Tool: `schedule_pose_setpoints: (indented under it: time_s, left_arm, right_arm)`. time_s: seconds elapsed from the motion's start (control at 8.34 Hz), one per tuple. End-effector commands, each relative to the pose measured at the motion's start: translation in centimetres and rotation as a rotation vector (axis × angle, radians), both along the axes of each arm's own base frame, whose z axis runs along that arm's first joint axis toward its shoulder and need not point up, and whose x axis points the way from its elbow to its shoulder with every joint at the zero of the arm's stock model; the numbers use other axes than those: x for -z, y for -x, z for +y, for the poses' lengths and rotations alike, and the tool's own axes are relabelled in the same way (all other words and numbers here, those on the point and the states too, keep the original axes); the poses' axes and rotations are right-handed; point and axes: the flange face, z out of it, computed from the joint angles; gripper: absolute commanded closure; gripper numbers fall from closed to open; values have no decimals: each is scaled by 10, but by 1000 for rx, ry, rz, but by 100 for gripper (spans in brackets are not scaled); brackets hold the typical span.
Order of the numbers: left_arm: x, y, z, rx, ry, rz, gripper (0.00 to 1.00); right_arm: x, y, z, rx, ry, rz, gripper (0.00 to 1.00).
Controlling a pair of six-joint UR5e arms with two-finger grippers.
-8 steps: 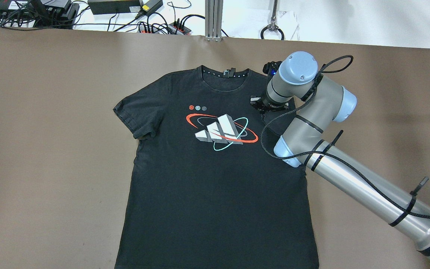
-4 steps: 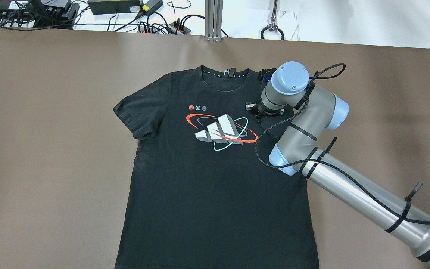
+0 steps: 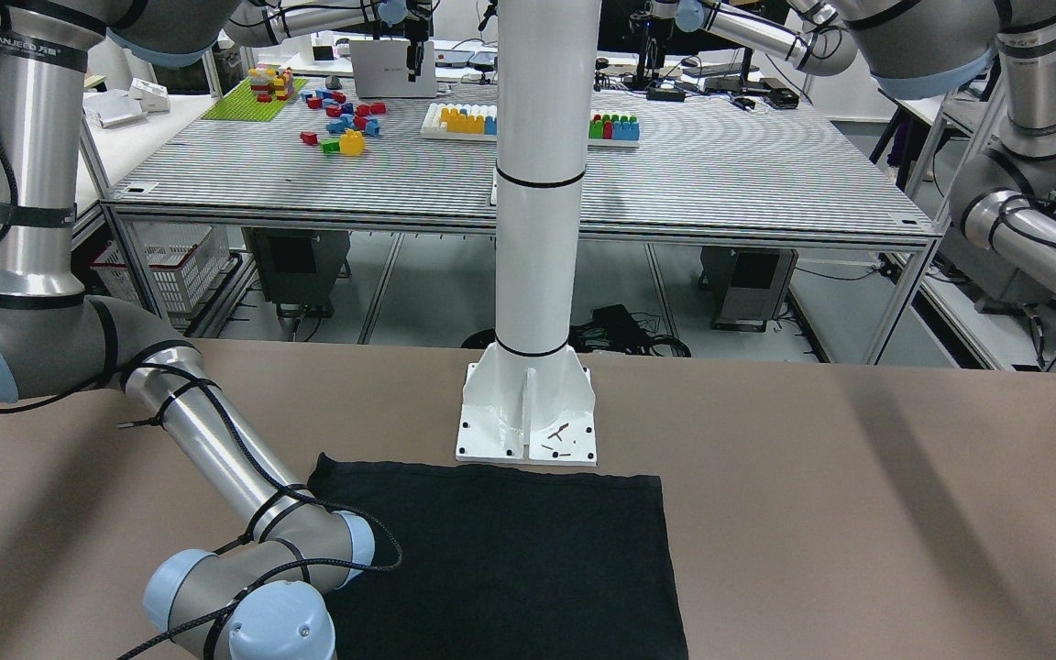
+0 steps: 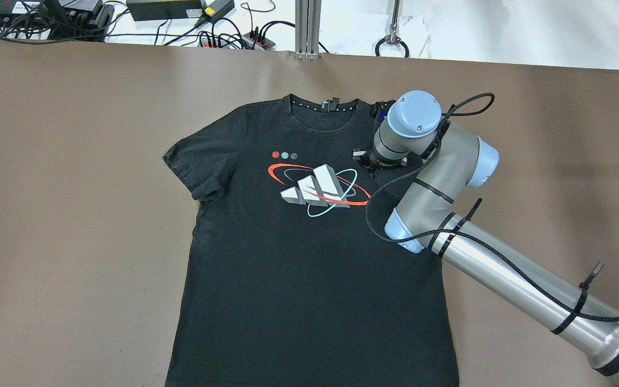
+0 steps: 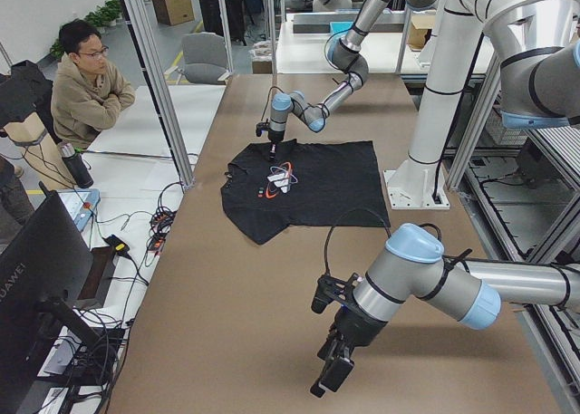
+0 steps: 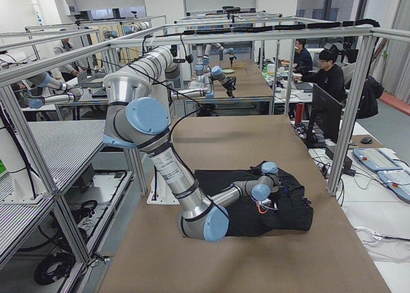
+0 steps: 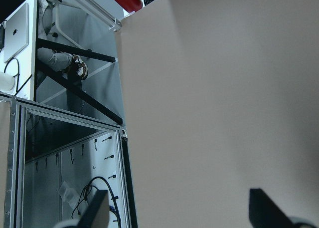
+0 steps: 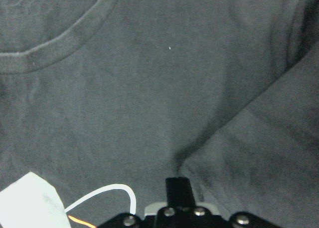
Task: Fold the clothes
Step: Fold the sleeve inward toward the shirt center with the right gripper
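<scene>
Brown table [image 4: 62, 161] is spread at its middle with the black T-shirt [image 4: 299, 279], flat and print up. One sleeve [image 8: 259, 153] is doubled inward, apparently pinched by the closed right claw [image 8: 178, 188]. Release onto the chest is judged due next. The left claw [image 7: 179, 198] is held open, well apart.

Four wide, two wrist-close; clothes [image 4: 309, 279] shared

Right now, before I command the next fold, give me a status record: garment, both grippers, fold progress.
garment: black T-shirt, front up, logo print showing, flat on the brown table
collar: toward the table's far side from the robot
right gripper: shut, down on the chest beside the logo print, apparently pinching fabric
left gripper: open, over bare table, clear of the shirt
fold progress: body not yet folded
</scene>
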Motion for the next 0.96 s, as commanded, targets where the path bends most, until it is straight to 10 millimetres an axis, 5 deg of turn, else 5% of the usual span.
schedule_pose_setpoints:
  time_s: [0.0, 0.12, 0.24, 0.84]
  left_arm:
    - [1, 0, 0, 0, -1, 0, 0]
    - [1, 0, 0, 0, -3, 0, 0]
    - [2, 0, 0, 0, -4, -1, 0]
    - [1, 0, 0, 0, -4, -1, 0]
  right_arm:
    - [12, 5, -3, -18, 15, -15, 100]
    - [7, 5, -3, -18, 19, -11, 92]
    - [5, 6, -4, -19, 23, -6, 4]
    - [3, -3, -7, -16, 17, -8, 6]
